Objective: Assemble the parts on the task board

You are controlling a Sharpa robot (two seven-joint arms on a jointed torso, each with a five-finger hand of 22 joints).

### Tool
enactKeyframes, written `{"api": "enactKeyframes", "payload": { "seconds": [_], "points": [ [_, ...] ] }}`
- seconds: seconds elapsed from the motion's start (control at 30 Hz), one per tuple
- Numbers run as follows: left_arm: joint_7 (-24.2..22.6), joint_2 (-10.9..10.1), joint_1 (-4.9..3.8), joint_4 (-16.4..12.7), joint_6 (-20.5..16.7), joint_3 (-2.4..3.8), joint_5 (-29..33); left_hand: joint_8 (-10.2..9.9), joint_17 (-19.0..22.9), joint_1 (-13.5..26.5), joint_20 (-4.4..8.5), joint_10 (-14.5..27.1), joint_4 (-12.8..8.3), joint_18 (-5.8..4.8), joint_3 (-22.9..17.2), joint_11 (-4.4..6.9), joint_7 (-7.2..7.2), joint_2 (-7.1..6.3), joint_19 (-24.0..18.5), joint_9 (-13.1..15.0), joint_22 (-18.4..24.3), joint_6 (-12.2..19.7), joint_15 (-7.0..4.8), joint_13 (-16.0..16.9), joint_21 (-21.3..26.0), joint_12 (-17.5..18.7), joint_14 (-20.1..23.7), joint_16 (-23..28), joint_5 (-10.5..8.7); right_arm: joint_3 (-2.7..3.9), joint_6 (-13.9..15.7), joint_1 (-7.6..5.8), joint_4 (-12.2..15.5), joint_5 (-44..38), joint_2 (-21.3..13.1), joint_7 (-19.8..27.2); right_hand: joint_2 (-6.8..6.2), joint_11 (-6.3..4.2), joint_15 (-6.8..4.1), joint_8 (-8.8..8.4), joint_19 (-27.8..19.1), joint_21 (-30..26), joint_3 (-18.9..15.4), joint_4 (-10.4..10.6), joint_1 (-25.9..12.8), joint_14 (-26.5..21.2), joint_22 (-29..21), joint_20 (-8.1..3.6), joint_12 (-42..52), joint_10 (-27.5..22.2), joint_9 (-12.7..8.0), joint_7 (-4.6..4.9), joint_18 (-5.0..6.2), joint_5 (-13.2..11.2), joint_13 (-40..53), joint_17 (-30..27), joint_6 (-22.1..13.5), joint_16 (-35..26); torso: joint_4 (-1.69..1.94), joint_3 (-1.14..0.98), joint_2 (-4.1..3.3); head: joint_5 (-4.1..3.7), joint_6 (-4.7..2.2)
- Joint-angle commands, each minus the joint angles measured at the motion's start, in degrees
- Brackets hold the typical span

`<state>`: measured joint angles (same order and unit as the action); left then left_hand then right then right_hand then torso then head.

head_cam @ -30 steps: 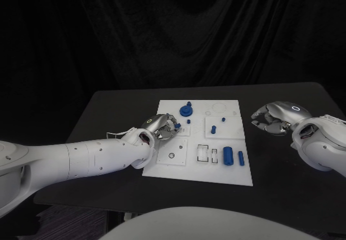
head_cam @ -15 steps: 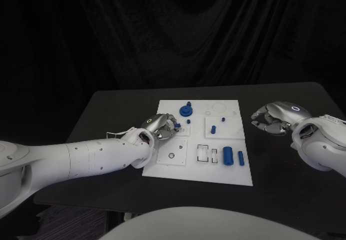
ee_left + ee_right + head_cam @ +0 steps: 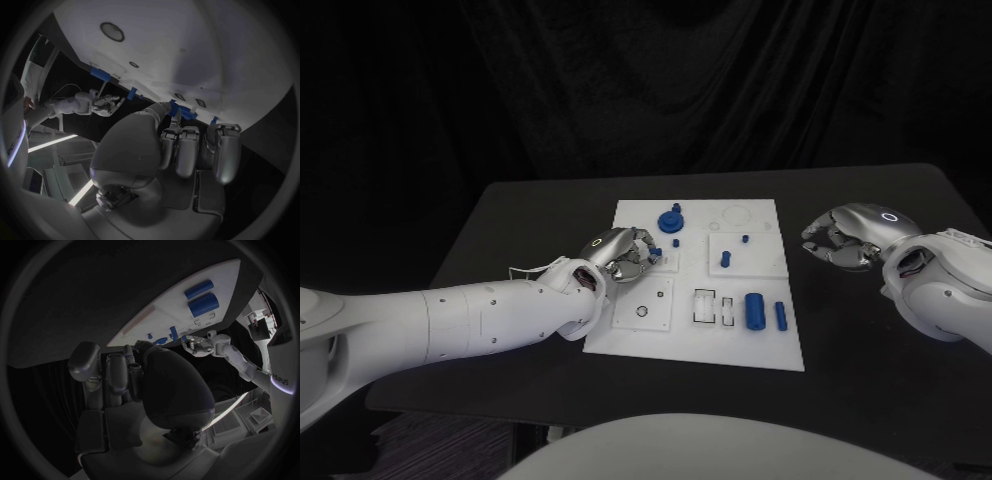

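Note:
The white task board [image 3: 697,340] lies mid-table. My left hand [image 3: 625,250] hovers over its left edge, thumb and fingers curled round a small blue part [image 3: 177,109]. On the board a blue round piece with a knob [image 3: 674,219] stands at the back. Small blue pegs [image 3: 727,260] stand in the middle. A thick blue cylinder [image 3: 756,311] and a thinner one [image 3: 780,316] lie near the front right. My right hand [image 3: 848,238] hangs off the board's right side, fingers curled in with nothing visible in them.
The black table [image 3: 531,215] extends well past the board on both sides. Empty round and rectangular recesses [image 3: 710,306] mark the board's front half. Black curtain closes off the back.

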<state>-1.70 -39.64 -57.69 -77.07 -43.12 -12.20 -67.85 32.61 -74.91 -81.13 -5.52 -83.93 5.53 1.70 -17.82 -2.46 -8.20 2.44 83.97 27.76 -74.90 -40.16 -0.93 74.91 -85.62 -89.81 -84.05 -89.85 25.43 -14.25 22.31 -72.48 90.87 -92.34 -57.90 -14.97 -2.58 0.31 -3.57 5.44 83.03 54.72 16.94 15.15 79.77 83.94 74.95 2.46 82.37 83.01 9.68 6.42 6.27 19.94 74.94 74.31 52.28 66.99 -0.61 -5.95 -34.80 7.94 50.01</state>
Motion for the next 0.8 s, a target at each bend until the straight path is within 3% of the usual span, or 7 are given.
{"api": "enactKeyframes", "payload": {
  "seconds": [0.03,0.1,0.2,0.23,0.43,0.63,0.8],
  "points": [
    [-4.8,-1.2,-0.14,-1.9,-1.6,0.06,0.0,0.9,-15.1,-0.3,0.41,-6.1,0.2,-0.61,-0.2,0.49,1.74,0.54,3.9,0.3,-13.7,-2.2,-0.29,15.1,-0.4,-0.2,-5.9,-0.1,0.06,0.04,-0.7,0.13,0.2,-0.2,-0.1,-1.3,-0.11,0.37,0.21,0.27,0.2,-0.3,0.2,-0.1,0.5,2.7,6.5,0.20,-0.3,-0.2,0.1,0.02,-0.38,0.2,4.8,0.0,0.3,-0.3,-0.01,0.00,0.01,-0.32,-0.01],
    [-5.5,-2.2,-0.60,-3.1,-0.1,0.06,0.0,0.6,-15.1,0.2,0.44,-6.1,0.9,-0.71,-0.5,0.51,1.80,0.66,4.0,0.1,-13.8,-2.3,-0.29,15.1,-0.7,-0.2,-5.9,-0.1,-0.44,0.04,-0.9,0.12,0.2,-0.2,0.0,-1.5,-0.09,0.37,0.22,0.26,0.2,-0.4,0.3,-0.1,0.5,2.7,6.5,0.21,-0.3,-0.2,0.1,0.03,-0.36,0.2,4.8,-0.1,0.3,-0.4,0.02,0.00,0.00,-0.50,-0.01],
    [-5.3,-3.9,-2.63,-4.9,6.4,0.06,0.0,0.4,-15.1,0.5,0.46,-6.1,1.7,-0.88,-0.7,0.58,1.91,0.73,4.4,0.0,-14.0,-2.7,-0.31,15.1,-1.4,-0.2,-5.9,-0.1,-1.00,0.04,-1.1,0.10,0.2,0.2,0.1,-1.7,-0.08,0.36,0.22,0.25,0.1,-0.6,0.3,-0.2,0.5,2.7,6.4,0.21,-0.4,-0.3,0.1,0.03,-0.33,0.2,4.7,-0.2,0.3,-0.6,0.01,-0.01,0.00,-0.62,-0.01],
    [-5.1,-4.0,-2.80,-5.0,7.0,0.06,0.0,0.4,-15.1,0.6,0.48,-6.1,2.0,-0.89,-0.8,0.65,1.99,0.80,4.4,0.0,-14.0,-3.1,-0.33,15.1,-1.4,-0.2,-5.9,-0.1,-1.09,0.04,-1.1,0.10,0.2,0.2,0.1,-1.8,-0.08,0.36,0.22,0.25,0.1,-0.6,0.3,-0.2,0.5,2.7,6.4,0.21,-0.4,-0.3,0.1,0.03,-0.33,0.2,4.7,-0.2,0.3,-0.6,0.00,-0.01,0.01,-0.63,-0.01],
    [6.4,-5.7,-8.35,-7.9,26.3,0.06,-0.4,-0.6,-15.1,1.2,0.77,-6.0,4.1,-0.84,-1.7,1.10,2.57,0.73,4.2,-0.2,-14.0,-5.3,-0.68,15.1,-1.2,-0.2,-5.9,-0.1,-2.23,0.05,-1.5,0.09,0.2,0.5,0.4,-2.1,-0.06,0.35,0.22,0.24,0.1,-0.6,0.3,-0.2,0.6,2.6,6.4,0.22,-0.5,-0.3,0.1,0.04,-0.32,0.2,4.6,-0.3,0.3,-0.6,-0.05,-0.06,0.02,-0.70,-0.01],
    [15.6,-5.4,-13.70,-8.3,40.2,0.06,-0.9,-1.7,-15.1,2.3,0.99,-5.8,6.7,-0.74,-2.3,1.35,2.88,1.19,4.0,-0.1,-13.8,-6.6,-0.91,14.9,-0.9,0.1,-5.9,-0.1,-3.53,0.05,-1.7,0.07,0.1,0.6,0.8,-2.3,-0.05,0.35,0.23,0.23,0.1,-0.8,0.4,-0.2,0.6,2.6,6.4,0.22,-0.5,-0.4,0.1,0.05,-0.30,0.2,4.6,-0.3,0.3,-0.7,0.03,-0.04,-0.01,-0.89,-0.01],
    [19.0,-3.7,-16.37,-6.5,47.5,0.06,-0.9,-2.3,-15.1,2.8,1.07,-5.9,8.1,-0.72,-2.4,1.38,2.91,1.52,3.9,0.2,-13.8,-6.8,-0.97,15.0,-0.7,0.0,-5.9,-0.1,-3.38,0.05,-1.8,0.07,-0.1,0.6,1.2,-2.3,-0.05,0.35,0.23,0.23,0.1,-0.8,0.4,-0.2,0.6,2.6,6.4,0.22,-0.5,-0.4,0.1,0.05,-0.30,0.2,4.6,-0.3,0.3,-0.7,-0.04,-0.05,-0.01,-1.01,-0.01]
  ]
}}
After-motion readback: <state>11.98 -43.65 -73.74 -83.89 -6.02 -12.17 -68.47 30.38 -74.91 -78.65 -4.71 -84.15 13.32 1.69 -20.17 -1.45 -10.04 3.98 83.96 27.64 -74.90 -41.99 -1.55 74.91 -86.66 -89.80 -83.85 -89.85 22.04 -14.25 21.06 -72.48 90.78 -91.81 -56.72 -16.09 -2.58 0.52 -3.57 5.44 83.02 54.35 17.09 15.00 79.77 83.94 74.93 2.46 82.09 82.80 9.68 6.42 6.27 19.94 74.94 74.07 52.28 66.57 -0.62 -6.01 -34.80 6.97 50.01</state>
